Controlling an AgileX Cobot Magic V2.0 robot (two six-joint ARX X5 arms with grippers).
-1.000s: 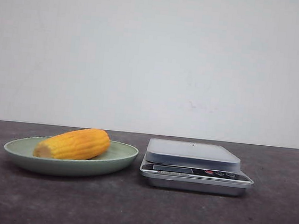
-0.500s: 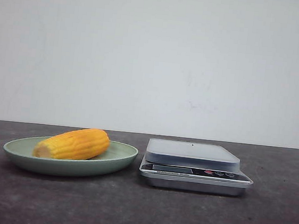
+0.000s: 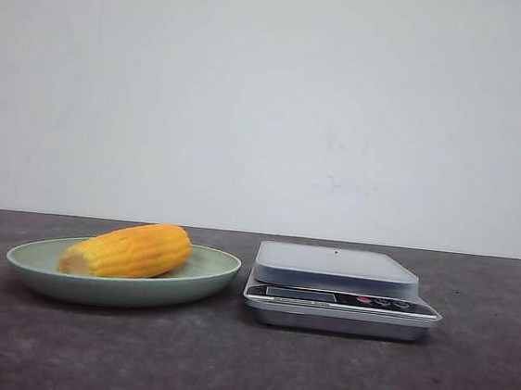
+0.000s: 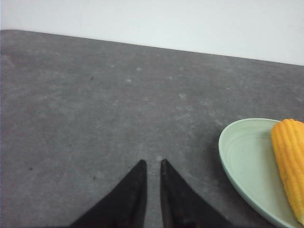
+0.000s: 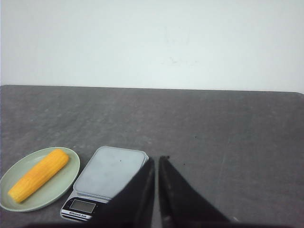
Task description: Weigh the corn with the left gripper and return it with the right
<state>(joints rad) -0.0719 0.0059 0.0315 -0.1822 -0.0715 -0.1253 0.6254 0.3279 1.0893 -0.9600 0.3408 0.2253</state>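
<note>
The yellow-orange corn [image 3: 127, 250] lies on its side on a pale green plate [image 3: 205, 277] at the left of the dark table. It also shows in the left wrist view [image 4: 290, 166] and the right wrist view [image 5: 39, 174]. A silver kitchen scale [image 3: 338, 268] with nothing on its platform stands right of the plate, seen too in the right wrist view [image 5: 110, 173]. My left gripper [image 4: 152, 164] hangs shut and empty over bare table, beside the plate [image 4: 244, 161]. My right gripper [image 5: 157, 159] is shut and empty, high above the table, beside the scale. Neither gripper shows in the front view.
The dark grey table [image 3: 242, 370] runs back to a plain white wall [image 3: 270, 103]. The scale's display and buttons [image 3: 341, 299] face the front.
</note>
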